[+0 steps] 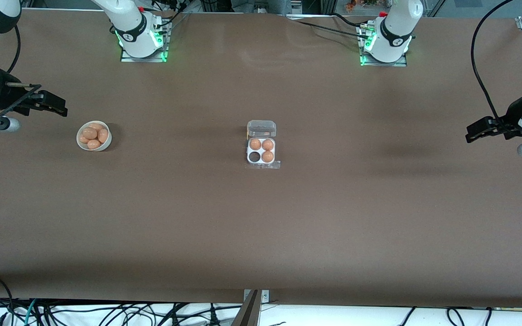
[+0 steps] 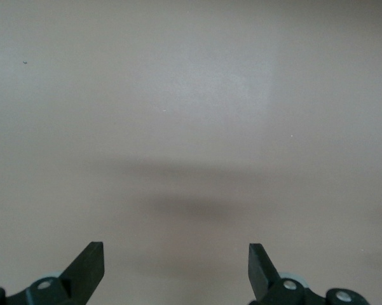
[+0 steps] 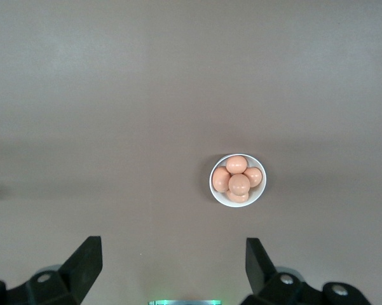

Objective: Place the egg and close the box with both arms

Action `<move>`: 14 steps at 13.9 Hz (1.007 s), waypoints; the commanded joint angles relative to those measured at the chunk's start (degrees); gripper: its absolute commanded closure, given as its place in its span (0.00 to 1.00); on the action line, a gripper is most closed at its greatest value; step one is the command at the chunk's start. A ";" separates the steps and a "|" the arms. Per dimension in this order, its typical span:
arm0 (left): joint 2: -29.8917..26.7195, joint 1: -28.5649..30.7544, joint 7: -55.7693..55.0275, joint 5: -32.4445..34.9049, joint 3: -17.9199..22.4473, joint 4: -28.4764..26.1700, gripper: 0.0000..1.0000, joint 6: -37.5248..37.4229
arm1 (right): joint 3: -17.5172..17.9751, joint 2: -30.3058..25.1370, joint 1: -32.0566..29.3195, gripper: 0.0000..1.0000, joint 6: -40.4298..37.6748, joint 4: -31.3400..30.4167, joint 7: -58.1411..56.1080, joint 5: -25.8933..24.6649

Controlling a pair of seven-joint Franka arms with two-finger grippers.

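Inside box (image 1: 261, 151) (lid open): three eggs (image 1: 267, 156)

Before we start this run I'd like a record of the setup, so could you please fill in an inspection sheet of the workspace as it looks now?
Surface: brown table, bare apart from the items below.
Job's things: box mid-table, clear lid open, three eggs in it, one cell empty; bowl toward the right arm's end holds several eggs.
Clutter: nothing seen.
Grippers: right gripper open, empty, above the table near the bowl; left gripper open, empty, over bare table at the left arm's end.
Cables: black cables at both bases and along the table edge nearest the front camera.
Surroundings: green-lit arm bases; little else seen.
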 commanded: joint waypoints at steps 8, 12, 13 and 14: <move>0.78 0.73 1.03 -0.24 -0.19 2.96 0.00 -0.52 | 0.64 -1.04 -0.77 0.00 -0.47 -0.67 0.42 0.66; 0.78 0.73 1.03 -0.24 -0.28 3.05 0.00 -0.61 | 0.64 -1.04 -0.77 0.00 -0.47 -0.67 0.43 0.66; 0.70 0.73 0.94 -0.24 -0.28 3.22 0.00 -0.61 | 0.64 -1.04 -0.77 0.00 -0.47 -0.67 0.43 0.66; 0.70 0.73 0.94 -0.24 -0.37 3.83 0.00 -0.69 | 0.64 -1.04 -0.77 0.00 -0.47 -0.67 0.34 0.66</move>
